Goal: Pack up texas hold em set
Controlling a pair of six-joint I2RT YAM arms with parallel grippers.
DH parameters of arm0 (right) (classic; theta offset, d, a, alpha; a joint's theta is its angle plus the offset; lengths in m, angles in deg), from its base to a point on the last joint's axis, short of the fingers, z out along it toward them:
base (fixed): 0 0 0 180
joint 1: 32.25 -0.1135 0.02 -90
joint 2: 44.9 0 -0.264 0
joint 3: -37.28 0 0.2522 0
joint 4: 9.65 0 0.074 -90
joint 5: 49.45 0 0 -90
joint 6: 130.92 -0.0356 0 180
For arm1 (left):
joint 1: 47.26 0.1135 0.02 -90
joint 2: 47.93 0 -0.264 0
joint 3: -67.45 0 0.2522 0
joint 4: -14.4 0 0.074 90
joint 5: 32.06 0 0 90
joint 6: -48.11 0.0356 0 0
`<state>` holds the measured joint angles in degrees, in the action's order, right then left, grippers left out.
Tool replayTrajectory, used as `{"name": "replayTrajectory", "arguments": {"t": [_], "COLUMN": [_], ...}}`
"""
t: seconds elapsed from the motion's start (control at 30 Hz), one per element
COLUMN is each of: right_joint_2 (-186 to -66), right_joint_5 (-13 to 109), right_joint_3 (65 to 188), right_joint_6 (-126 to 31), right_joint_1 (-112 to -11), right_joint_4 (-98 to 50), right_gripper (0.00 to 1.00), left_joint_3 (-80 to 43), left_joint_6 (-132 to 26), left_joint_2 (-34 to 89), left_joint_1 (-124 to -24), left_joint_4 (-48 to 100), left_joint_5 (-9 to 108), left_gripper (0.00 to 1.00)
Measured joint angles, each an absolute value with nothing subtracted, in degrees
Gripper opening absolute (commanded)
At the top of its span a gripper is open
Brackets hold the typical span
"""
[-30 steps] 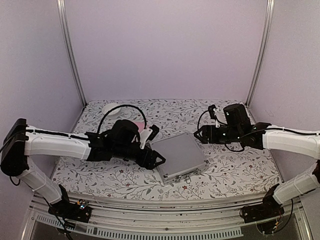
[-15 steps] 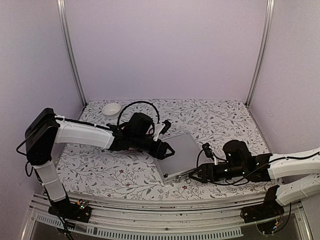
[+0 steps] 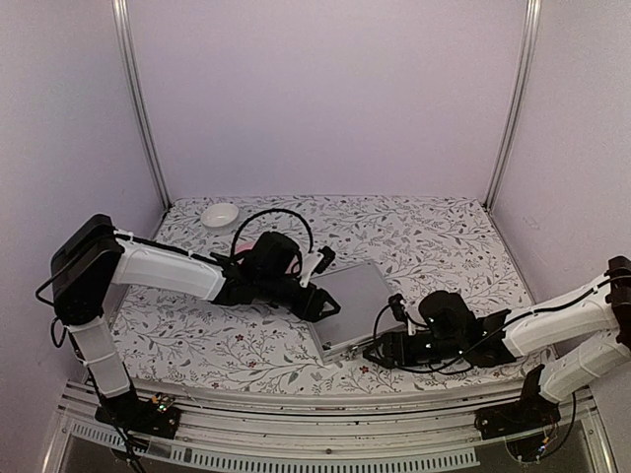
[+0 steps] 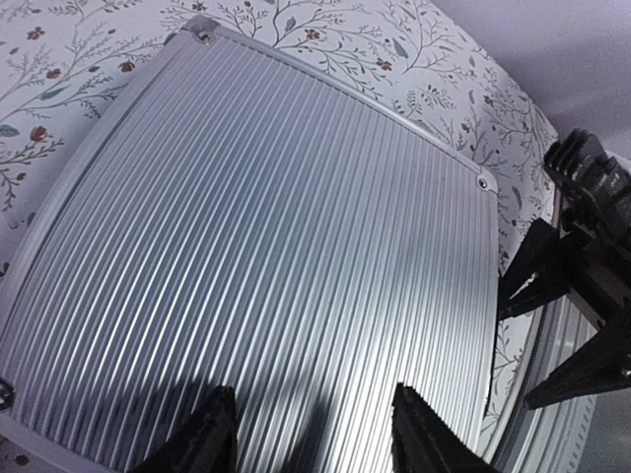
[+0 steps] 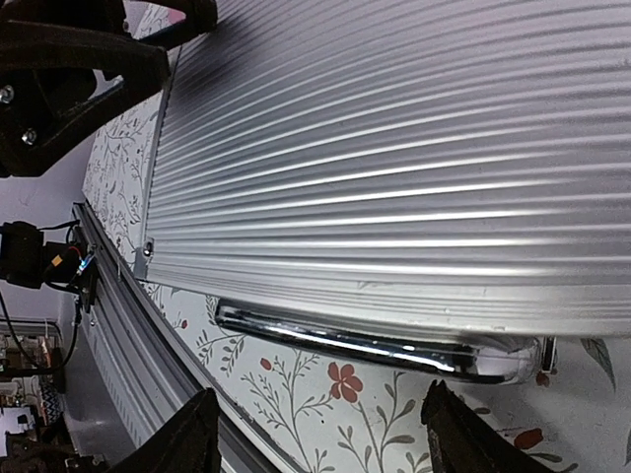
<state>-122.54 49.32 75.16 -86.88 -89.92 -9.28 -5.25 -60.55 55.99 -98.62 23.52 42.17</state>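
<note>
The silver metal case (image 3: 357, 305) lies closed and flat on the floral table; chips, decks and marker are hidden. My left gripper (image 3: 325, 304) is open at the case's left edge, its ribbed lid (image 4: 266, 256) filling the left wrist view with both fingertips (image 4: 212, 434) over it. My right gripper (image 3: 376, 353) is open, low at the case's front edge. The right wrist view shows the lid (image 5: 394, 148) and its chrome handle (image 5: 375, 347) just ahead of my open fingers (image 5: 192, 443).
A small white bowl (image 3: 220, 214) sits at the back left. A pink plate (image 3: 258, 239) shows partly behind the left arm. The table's metal front rail (image 3: 315, 409) runs just below the right gripper.
My right arm has swung from the case's far right side down to its front edge, then crept left along it. My left gripper has shifted slightly on the case's left edge.
</note>
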Motion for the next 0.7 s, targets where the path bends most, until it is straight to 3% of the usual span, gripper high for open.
{"name": "replayTrajectory", "arguments": {"t": [0.7], "right_joint_2": [-132.3], "right_joint_5": [43.2], "right_joint_3": [75.9], "right_joint_6": [-85.0], "right_joint_1": [-92.3], "right_joint_4": [-0.2], "right_gripper": [0.71], "left_joint_3": [-1.8], "left_joint_6": [-61.0], "left_joint_2": [55.7], "left_joint_1": [-98.6], "left_joint_4": [17.5], "left_joint_5": [42.8], "left_gripper": [0.49]}}
